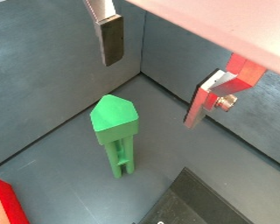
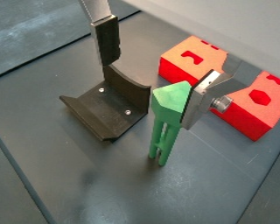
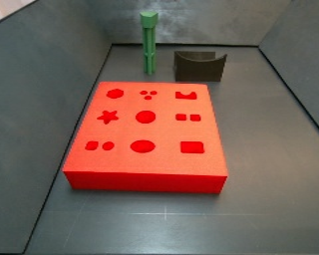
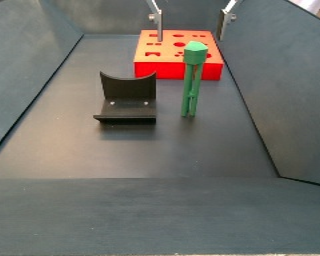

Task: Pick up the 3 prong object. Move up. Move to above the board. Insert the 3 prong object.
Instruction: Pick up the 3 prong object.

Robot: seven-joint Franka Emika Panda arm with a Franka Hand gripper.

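Observation:
The 3 prong object, a slender green peg (image 4: 192, 80), stands upright on the dark floor beside the board, also seen in a side view (image 3: 149, 45). In both wrist views it stands below and between the fingers (image 1: 115, 131) (image 2: 164, 118). The board (image 4: 174, 52), a flat red block with shaped cutouts (image 3: 147, 134), lies just beyond the peg. My gripper (image 4: 191, 18) hangs above the peg, open and empty, its jaws wide apart (image 1: 152, 92) (image 2: 150, 92). It is out of one side view.
A dark grey U-shaped holder (image 4: 125, 97) sits on the floor next to the peg, also seen in a side view (image 3: 198, 66) and a wrist view (image 2: 108, 109). Grey walls (image 4: 29, 80) enclose the floor on all sides.

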